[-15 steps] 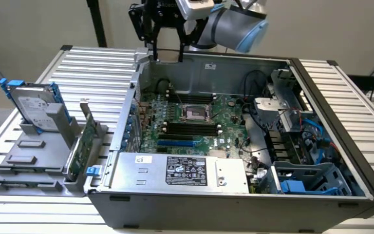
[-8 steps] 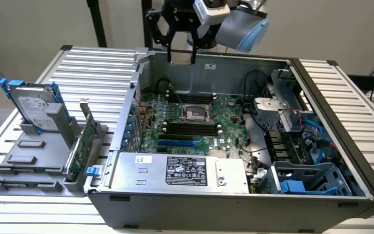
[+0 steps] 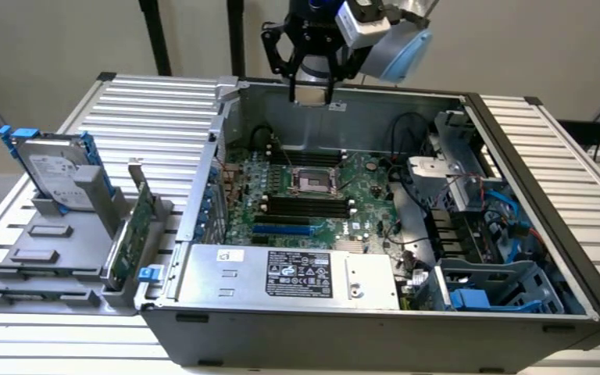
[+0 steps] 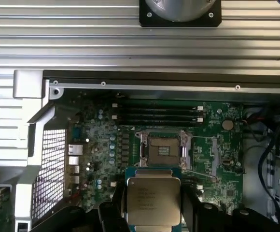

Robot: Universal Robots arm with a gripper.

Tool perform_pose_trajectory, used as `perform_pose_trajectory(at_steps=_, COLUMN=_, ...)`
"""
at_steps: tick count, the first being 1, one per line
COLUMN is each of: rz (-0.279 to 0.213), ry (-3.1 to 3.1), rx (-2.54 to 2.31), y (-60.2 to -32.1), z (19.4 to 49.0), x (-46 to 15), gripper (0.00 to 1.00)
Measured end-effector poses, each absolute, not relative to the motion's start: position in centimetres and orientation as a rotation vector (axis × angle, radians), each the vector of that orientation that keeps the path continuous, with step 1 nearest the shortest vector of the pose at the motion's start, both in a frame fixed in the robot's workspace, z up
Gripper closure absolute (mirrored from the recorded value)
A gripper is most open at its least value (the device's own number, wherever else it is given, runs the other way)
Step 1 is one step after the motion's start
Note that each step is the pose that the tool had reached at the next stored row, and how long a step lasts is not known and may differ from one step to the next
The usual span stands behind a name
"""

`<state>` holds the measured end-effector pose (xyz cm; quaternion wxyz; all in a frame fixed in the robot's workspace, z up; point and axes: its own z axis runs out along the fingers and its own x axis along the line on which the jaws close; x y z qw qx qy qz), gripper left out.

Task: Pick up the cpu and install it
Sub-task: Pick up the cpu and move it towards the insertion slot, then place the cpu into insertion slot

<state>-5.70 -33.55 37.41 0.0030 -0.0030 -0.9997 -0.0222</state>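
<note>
The gripper (image 4: 152,215) is clamped on the cpu (image 4: 153,195), holding it above the motherboard (image 4: 222,164). The chip's printed lines are too faint to read. Beyond lie the open CPU socket (image 4: 162,149) and then the memory slots (image 4: 159,113), all inside the computer case (image 4: 145,79).

The open computer case (image 3: 362,337) sat on my slatted metal table (image 3: 154,109). Inside it the green motherboard (image 3: 358,205) lay flat, with black memory slots (image 3: 300,206) across its middle. A silver power supply (image 3: 222,273) with a black label filled the case's six o'clock side. At nine o'clock of the case, a grey rack (image 3: 50,266) held a hard drive (image 3: 58,173) in a blue bracket and an upright green card (image 3: 131,234).
</note>
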Motion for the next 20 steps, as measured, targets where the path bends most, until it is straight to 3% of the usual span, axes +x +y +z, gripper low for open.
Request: perform_pose_trajectory(at_steps=20, rz=-0.069, ry=-3.134, rx=-0.009, y=-32.6, z=35.5, x=-3.2, gripper=0.45)
